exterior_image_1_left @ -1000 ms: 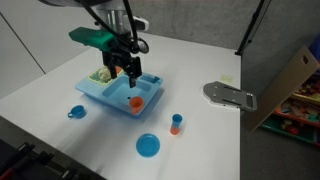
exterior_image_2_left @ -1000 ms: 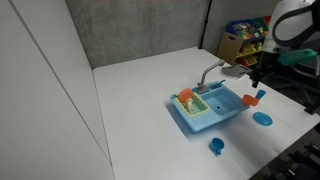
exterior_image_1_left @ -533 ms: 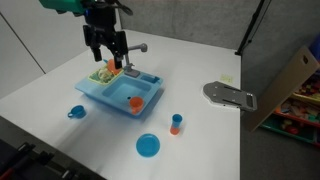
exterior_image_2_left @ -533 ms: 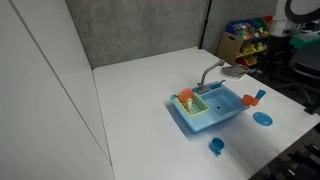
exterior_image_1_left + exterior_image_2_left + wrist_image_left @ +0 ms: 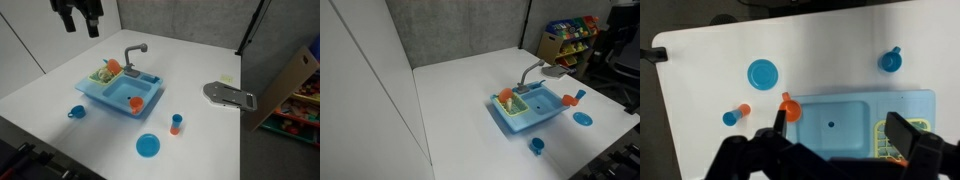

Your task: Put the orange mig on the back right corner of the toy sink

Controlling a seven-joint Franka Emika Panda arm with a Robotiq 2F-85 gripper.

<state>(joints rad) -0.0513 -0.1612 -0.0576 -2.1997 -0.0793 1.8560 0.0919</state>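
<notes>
I've drawn the hand (image 5: 80, 20) up and away over the last second. It was low over the sink (image 5: 100, 98); now it hangs high with its fingers spread and nothing between them. The orange mug (image 5: 135, 103) stayed behind, far below the hand and well apart from it. I judge the release done and the placing finished, with only the retreat left. The mug sits on a corner of the sink's rim, at the basin end, on the side away from the tap (image 5: 133, 52) and the dish rack (image 5: 105, 72). In the wrist view the mug (image 5: 790, 108) looks small, bright orange, upright and mouth up.
</notes>
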